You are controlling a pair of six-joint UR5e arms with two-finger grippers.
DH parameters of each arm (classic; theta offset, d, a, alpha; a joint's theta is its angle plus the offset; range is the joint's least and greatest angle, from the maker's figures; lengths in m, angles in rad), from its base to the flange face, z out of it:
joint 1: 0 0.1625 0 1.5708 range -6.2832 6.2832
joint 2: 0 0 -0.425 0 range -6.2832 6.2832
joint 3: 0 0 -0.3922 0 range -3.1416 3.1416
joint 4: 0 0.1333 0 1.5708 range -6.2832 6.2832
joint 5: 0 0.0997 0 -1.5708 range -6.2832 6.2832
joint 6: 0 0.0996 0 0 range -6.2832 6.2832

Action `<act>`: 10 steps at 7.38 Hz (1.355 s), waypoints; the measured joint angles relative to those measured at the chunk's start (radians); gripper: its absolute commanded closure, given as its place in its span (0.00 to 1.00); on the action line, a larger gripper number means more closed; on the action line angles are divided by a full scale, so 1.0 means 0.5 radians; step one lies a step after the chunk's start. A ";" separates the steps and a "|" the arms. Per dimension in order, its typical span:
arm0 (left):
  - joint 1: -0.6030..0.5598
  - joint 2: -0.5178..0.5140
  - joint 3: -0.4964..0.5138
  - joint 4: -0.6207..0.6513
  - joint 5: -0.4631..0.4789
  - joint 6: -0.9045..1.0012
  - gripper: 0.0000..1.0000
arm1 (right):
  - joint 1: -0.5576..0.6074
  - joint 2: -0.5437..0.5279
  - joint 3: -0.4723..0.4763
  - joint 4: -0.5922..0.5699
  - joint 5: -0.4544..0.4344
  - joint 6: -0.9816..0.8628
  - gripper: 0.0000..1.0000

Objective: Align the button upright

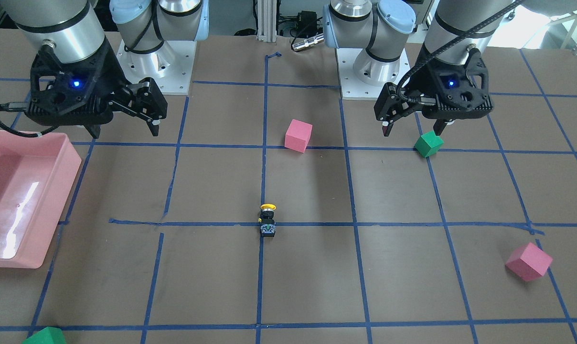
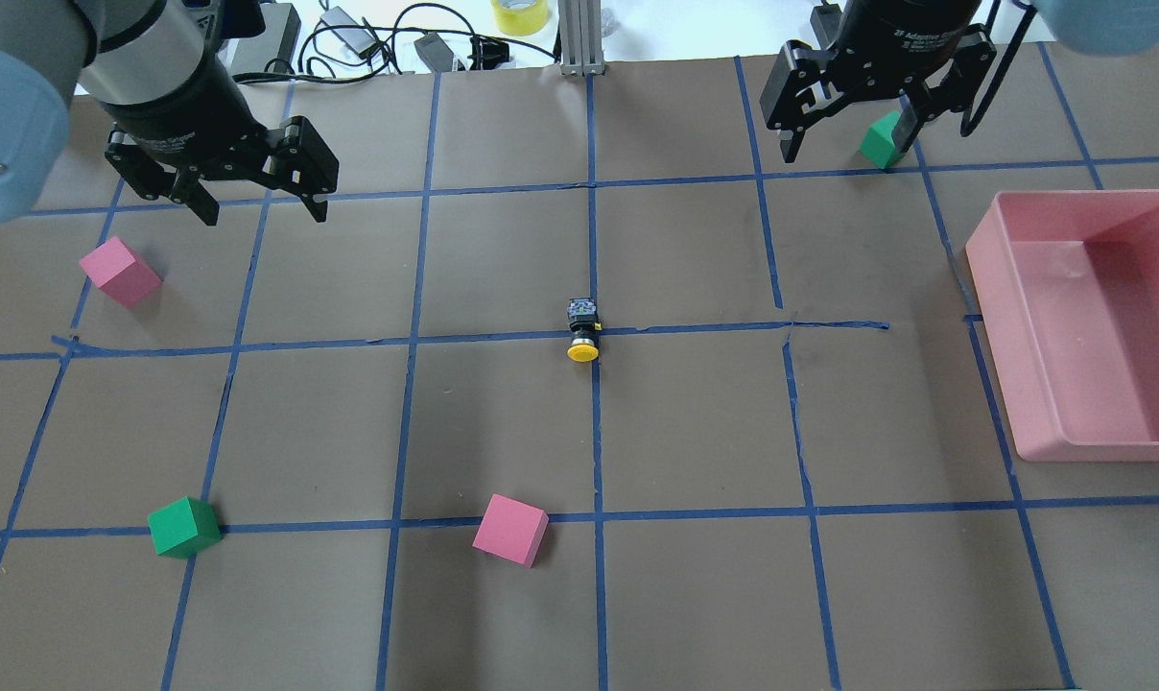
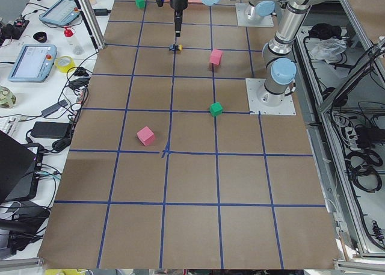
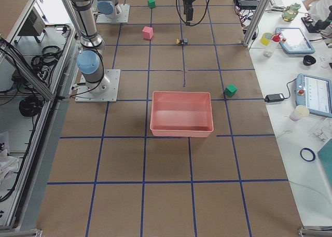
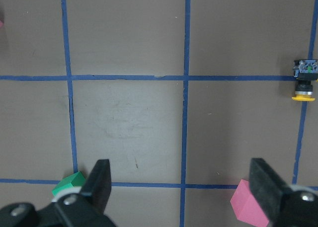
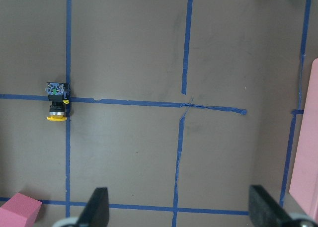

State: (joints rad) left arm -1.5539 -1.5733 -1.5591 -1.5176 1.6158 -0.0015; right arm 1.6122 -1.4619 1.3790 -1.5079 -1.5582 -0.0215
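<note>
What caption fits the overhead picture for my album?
Button lies sideways in the middle; left gripper and right gripper hover open, far away.

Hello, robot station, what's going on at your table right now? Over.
Left gripper open, right gripper open, both hovering empty. Button lying on its side across the blue tape, untouched. Nearest pink cube well apart from it.

The right end effector (image 2: 850, 144) bears no readable lettering on its black body. Nothing is legible.

Left claw (image 1: 412, 130) and right claw (image 1: 123, 131) both aloft, well apart, jaws wide, pointing downward.
</note>
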 measured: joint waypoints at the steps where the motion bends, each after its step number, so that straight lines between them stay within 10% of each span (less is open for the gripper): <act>1: 0.000 0.001 -0.001 0.001 -0.002 0.000 0.00 | 0.000 0.000 0.002 0.000 -0.001 0.000 0.00; 10: 0.015 -0.048 0.008 0.237 -0.032 -0.008 0.00 | -0.003 0.000 0.008 -0.047 -0.010 0.003 0.00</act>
State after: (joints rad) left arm -1.5467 -1.5972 -1.5551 -1.3990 1.5996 -0.0054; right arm 1.6107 -1.4619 1.3829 -1.5314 -1.5633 -0.0202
